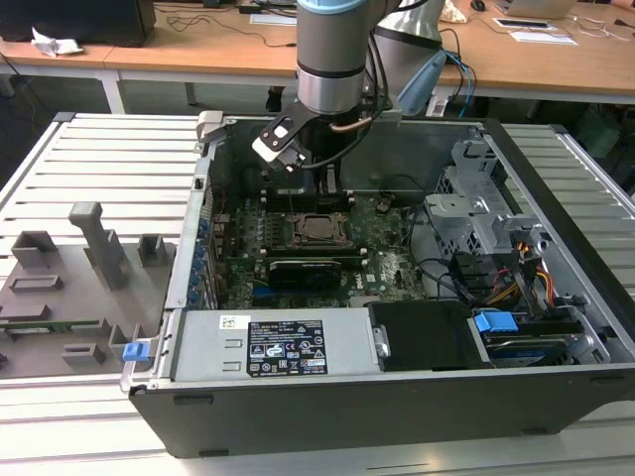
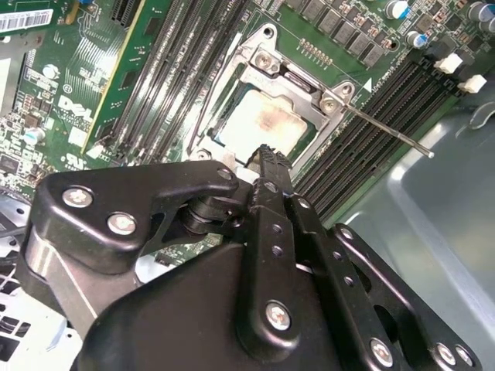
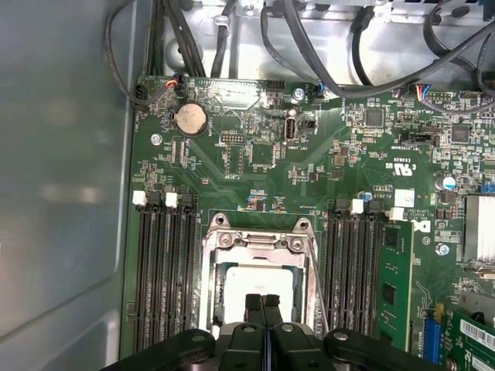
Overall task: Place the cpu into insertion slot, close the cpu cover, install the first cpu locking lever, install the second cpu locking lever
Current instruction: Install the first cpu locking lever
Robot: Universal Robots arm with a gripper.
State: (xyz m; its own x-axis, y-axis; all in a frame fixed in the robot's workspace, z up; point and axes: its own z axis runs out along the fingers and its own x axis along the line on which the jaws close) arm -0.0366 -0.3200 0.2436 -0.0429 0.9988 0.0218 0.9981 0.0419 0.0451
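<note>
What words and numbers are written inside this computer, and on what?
Label on the power supply, exterior view: print too small to read.
White logo on the motherboard, second wrist view: a maker's name, not read out here.
Barcode sticker near it: too small to read.
Tiny white codes across the motherboard: too small to read.

Silver-grey cylindrical arm (image 1: 327,59), light-blue band at the top, black ring lower down. Black-and-white camera block (image 1: 279,144) beside the wrist, thin cable (image 1: 349,125) looping next to it. Matte black gripper (image 3: 263,301): rounded linkage plates, silver screws (image 2: 278,315) at the pivots, two narrow fingers.
</note>
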